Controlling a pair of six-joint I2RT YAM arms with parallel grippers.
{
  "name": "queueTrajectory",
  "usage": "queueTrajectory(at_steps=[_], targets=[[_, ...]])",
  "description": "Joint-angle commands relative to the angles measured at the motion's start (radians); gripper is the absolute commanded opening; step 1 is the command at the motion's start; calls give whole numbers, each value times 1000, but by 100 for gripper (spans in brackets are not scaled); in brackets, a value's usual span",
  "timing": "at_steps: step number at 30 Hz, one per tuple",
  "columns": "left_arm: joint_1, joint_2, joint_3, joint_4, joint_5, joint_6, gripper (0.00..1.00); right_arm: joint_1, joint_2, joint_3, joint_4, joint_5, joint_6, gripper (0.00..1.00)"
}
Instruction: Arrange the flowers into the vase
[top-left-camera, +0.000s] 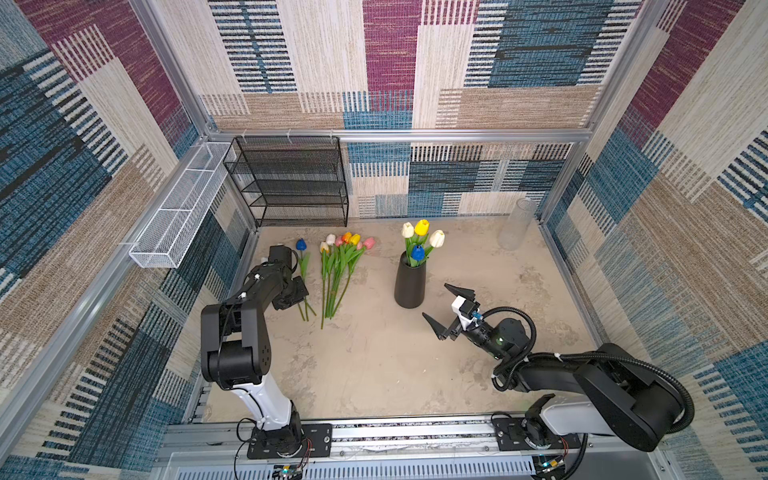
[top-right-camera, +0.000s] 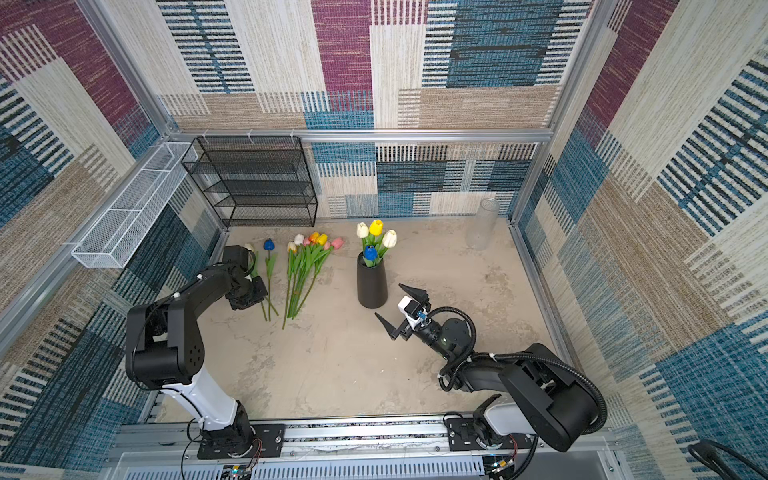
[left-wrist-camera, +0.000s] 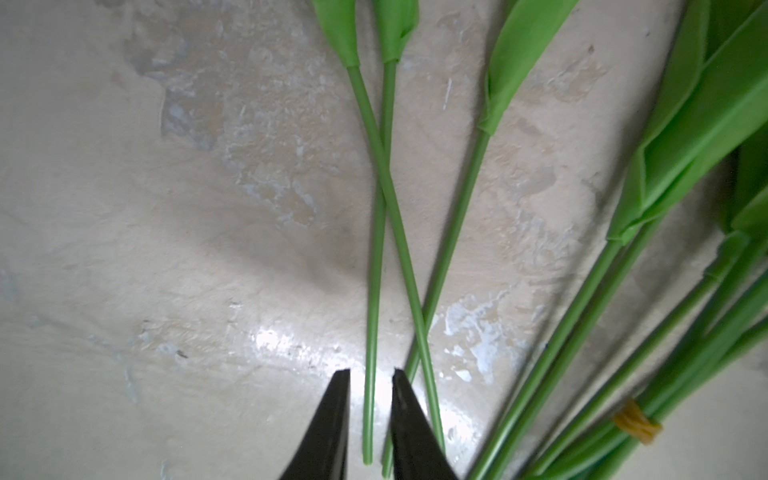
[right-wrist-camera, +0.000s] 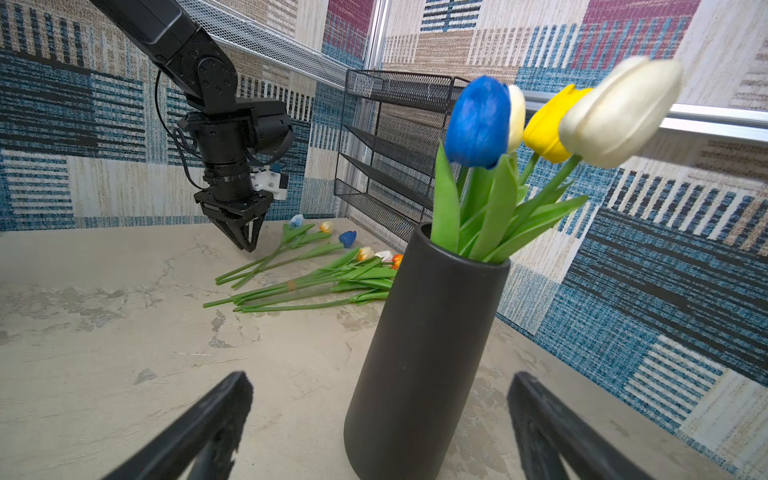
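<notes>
One green stem (left-wrist-camera: 375, 291) lies between the left gripper's (left-wrist-camera: 370, 372) tips, slightly apart (only its wrist view shows that); the right gripper (top-left-camera: 434, 299) is spread wide near the vase (top-left-camera: 409, 286).

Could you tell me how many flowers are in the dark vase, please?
4, seen in a top view: left white tulip, yellow tulip beside it, right white tulip, and blue tulip lowest, in front. Another could be hidden behind these.
</notes>
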Motion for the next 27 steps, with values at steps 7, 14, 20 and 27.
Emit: queueTrajectory(at_steps=[7, 14, 20, 27], targets=[[1, -23, 22, -46, 8, 51, 9, 1, -4, 6, 27, -4, 9, 100], [1, -101, -5, -45, 24, 38, 11, 1, -21, 0, 27, -19, 23, 100], [1, -113, -15, -35, 45, 37, 20, 1, -16, 1, 30, -33, 31, 100], [3, -15, 65, -32, 56, 58, 30, 1, -7, 6, 27, -44, 35, 100]])
